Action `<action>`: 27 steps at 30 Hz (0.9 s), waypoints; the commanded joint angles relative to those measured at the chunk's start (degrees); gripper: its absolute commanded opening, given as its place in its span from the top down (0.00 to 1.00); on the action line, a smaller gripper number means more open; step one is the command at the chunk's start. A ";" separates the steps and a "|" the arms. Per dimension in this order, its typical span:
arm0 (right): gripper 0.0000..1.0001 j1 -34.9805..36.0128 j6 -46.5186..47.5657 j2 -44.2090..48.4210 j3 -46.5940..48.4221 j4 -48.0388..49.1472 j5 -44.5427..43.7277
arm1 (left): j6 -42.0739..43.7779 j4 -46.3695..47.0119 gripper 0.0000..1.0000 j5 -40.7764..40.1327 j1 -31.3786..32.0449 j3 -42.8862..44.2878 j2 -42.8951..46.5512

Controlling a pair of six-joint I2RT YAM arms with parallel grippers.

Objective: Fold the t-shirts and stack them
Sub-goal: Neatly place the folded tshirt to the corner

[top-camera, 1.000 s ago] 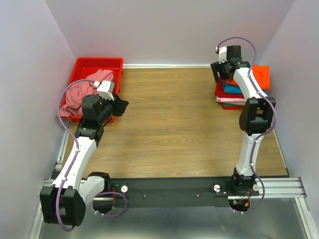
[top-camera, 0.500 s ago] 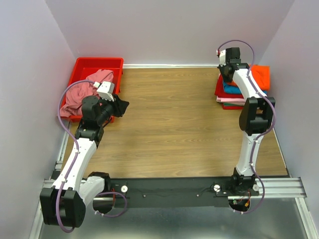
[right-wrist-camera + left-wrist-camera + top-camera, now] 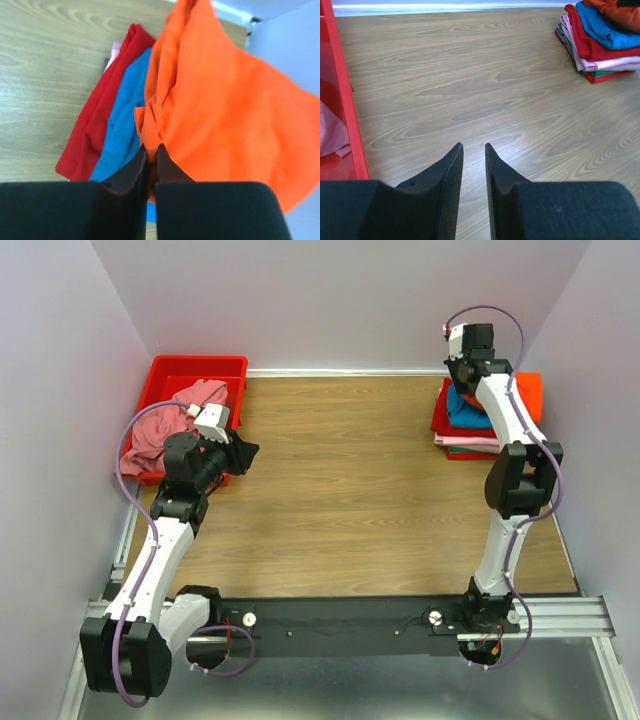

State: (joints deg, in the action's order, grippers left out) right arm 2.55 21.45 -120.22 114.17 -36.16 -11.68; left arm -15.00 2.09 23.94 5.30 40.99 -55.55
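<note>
A stack of folded t-shirts (image 3: 462, 432) lies at the table's far right, with red (image 3: 100, 115) and teal blue (image 3: 125, 125) layers showing. My right gripper (image 3: 150, 146) is shut on a bunched edge of the bright orange t-shirt (image 3: 225, 115), which hangs lifted over the stack (image 3: 600, 45). From above, that gripper (image 3: 464, 368) is at the stack's far end and the orange cloth (image 3: 527, 390) drapes to its right. A dusty pink t-shirt (image 3: 160, 425) spills from the red bin. My left gripper (image 3: 473, 146) hovers over bare wood beside the bin, slightly open, holding nothing.
The red plastic bin (image 3: 195, 365) stands at the far left corner; its wall (image 3: 345, 100) is right beside my left fingers. Grey walls close the table on three sides. The black rail with both arm bases (image 3: 350, 625) runs along the near edge.
My right gripper has shut on the orange t-shirt and moved up and back toward the wall, pulling it off the teal blue one. The left arm has not moved.
</note>
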 commanded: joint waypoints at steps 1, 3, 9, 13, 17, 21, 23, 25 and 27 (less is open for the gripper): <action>0.92 -0.26 0.52 4.82 0.62 -0.49 0.96 | 0.06 0.73 0.68 1.54 -0.29 -0.65 1.06; 0.92 -0.26 1.22 6.13 -0.17 -0.49 1.48 | -0.02 0.73 0.68 1.72 -0.29 -0.74 1.14; 0.92 -0.26 2.98 9.65 -3.95 -0.49 3.77 | 0.06 0.73 0.68 1.89 -0.38 -0.74 1.23; 0.92 -0.26 3.16 10.27 -6.15 -0.49 4.91 | -0.02 0.81 0.68 1.98 -0.29 -0.91 1.23; 0.92 -0.26 3.59 11.32 -9.31 -0.58 7.28 | 0.06 0.81 0.68 2.07 -0.29 -1.09 1.58; 0.77 -0.26 5.96 13.34 -15.55 -1.10 13.16 | -0.02 0.90 0.68 1.98 -0.29 -1.27 1.50; 0.74 -0.26 6.49 14.40 -16.87 -2.41 15.71 | -0.02 0.90 0.68 2.07 -0.29 -1.18 1.23; 0.66 -0.26 6.50 16.33 -17.49 -2.42 17.56 | -0.02 0.81 0.68 2.25 -0.29 -1.09 1.06; 0.51 -0.44 5.71 17.47 -16.62 -2.42 18.01 | -0.11 0.81 0.68 2.42 -0.29 -0.92 0.97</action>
State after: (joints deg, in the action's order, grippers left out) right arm 2.26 27.14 -108.25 96.75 -37.60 1.23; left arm -15.00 2.09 24.49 5.32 40.36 -55.27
